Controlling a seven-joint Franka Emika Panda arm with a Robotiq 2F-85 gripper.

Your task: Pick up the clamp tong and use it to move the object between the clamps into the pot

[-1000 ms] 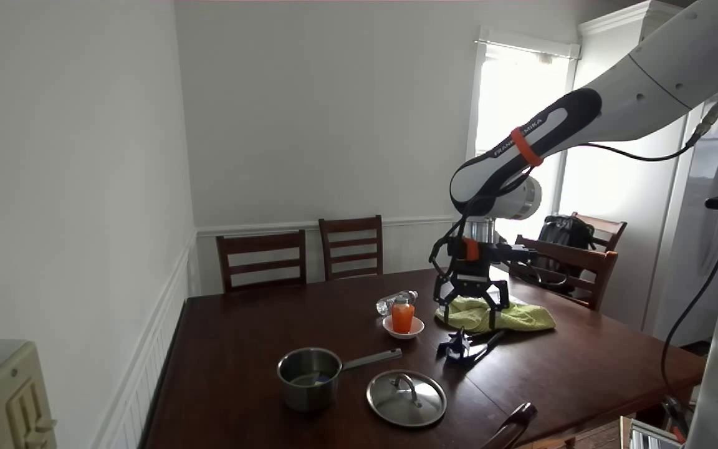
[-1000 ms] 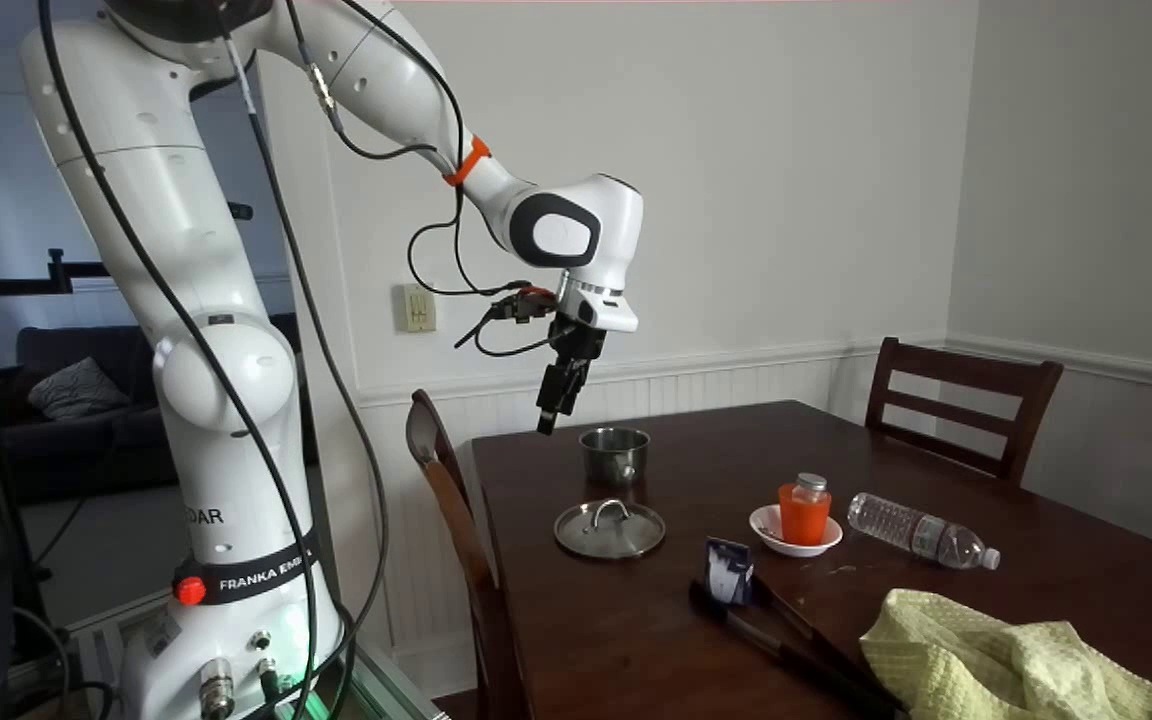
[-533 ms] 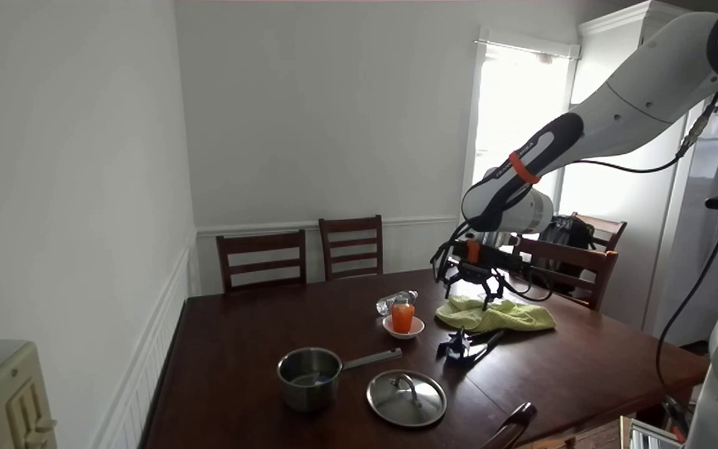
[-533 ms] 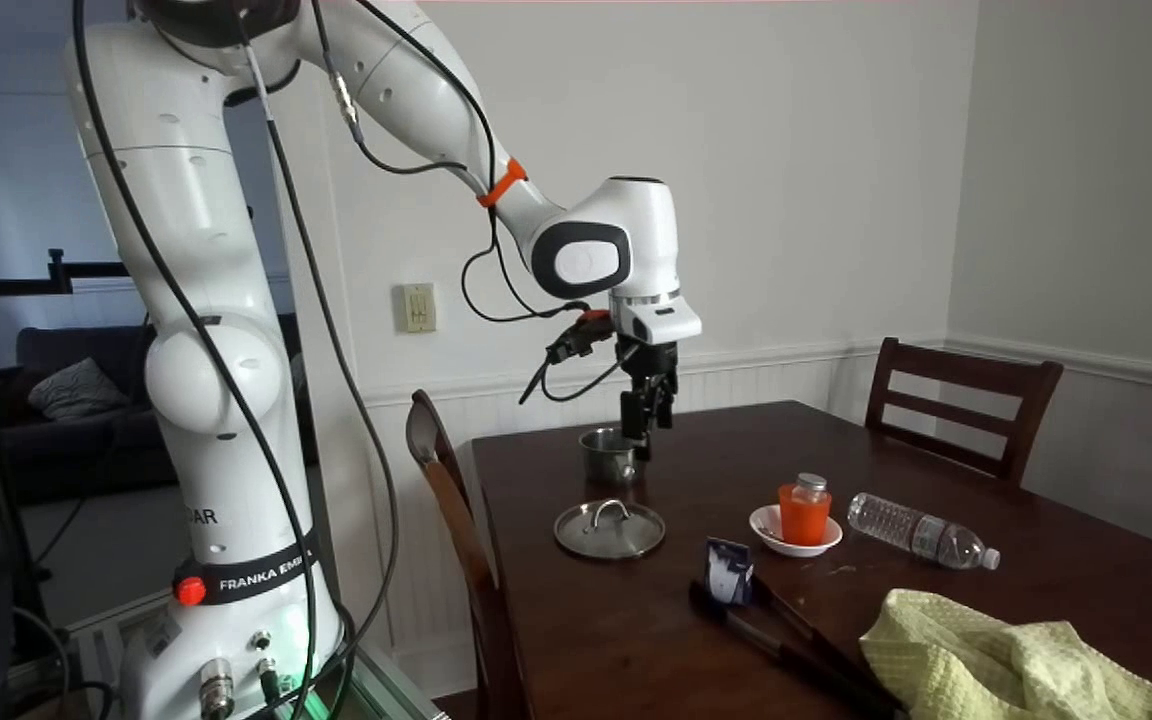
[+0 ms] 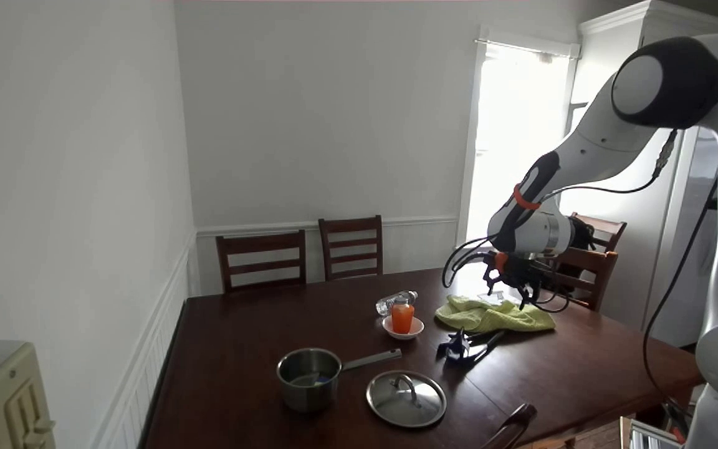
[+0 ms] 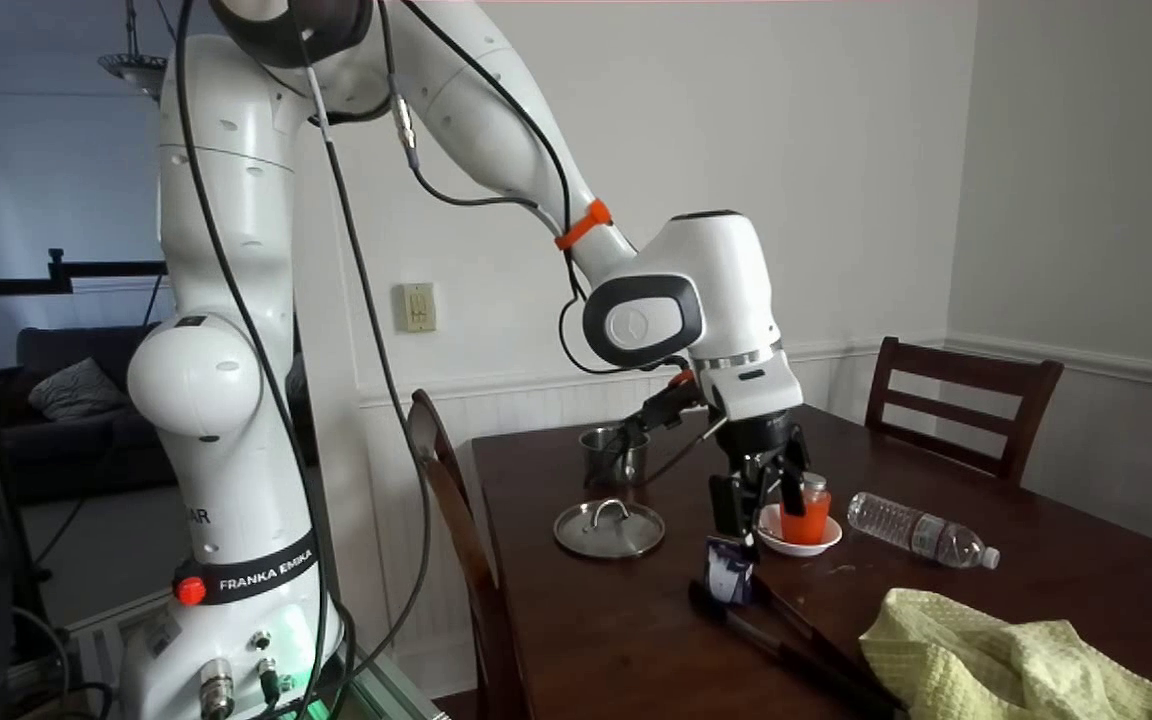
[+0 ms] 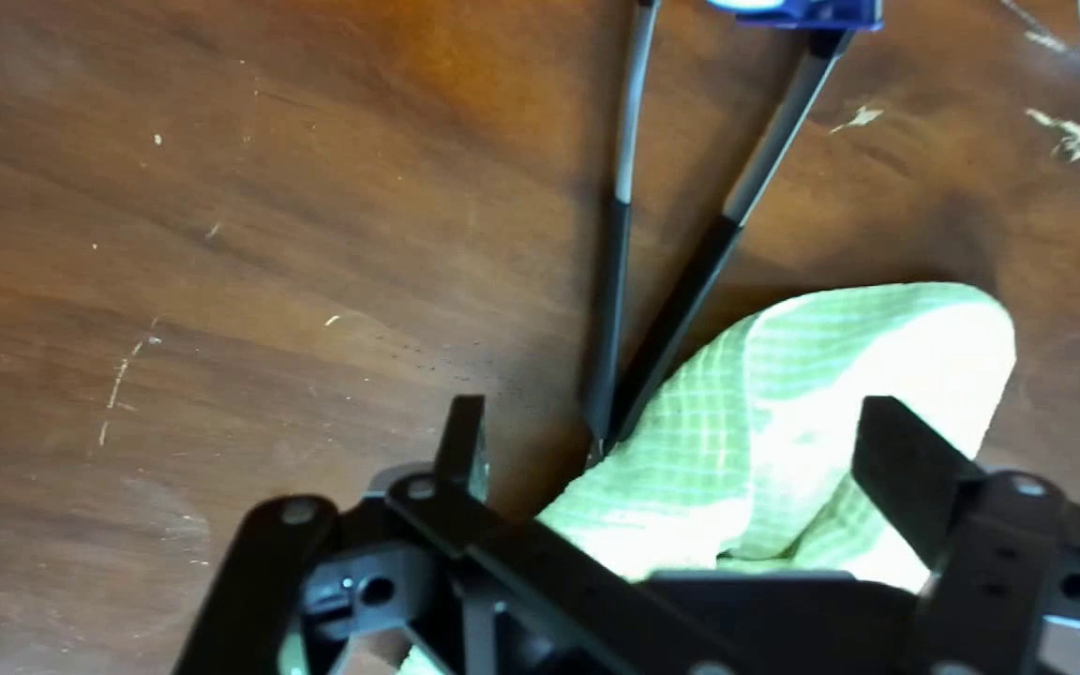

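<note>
Slim, grey-shafted, black-handled tongs (image 7: 619,234) are splayed in a narrow V; the black, two-fingered pincer (image 7: 674,445) is spread wide.

A window (image 5: 513,137) glares white beside dim walls (image 5: 334,118).

In the wrist view, bare wood of the dark brown table (image 7: 315,309) is stretching wide to the left of the long, slim black two-armed tongs (image 7: 609,300), with a narrowing wedge showing between the arms. On the right, the crumpled yellow-green cloth (image 7: 709,497) is crowding their handle end. A blue-and-white packet (image 6: 728,575) is blocking the space between their tips. In an exterior view I'm seeing a strip of wood running between the flat round steel lid (image 5: 396,408) and the small white bowl (image 5: 420,328), but the handle of the shiny steel pot (image 5: 309,399) is poking into it.
</note>
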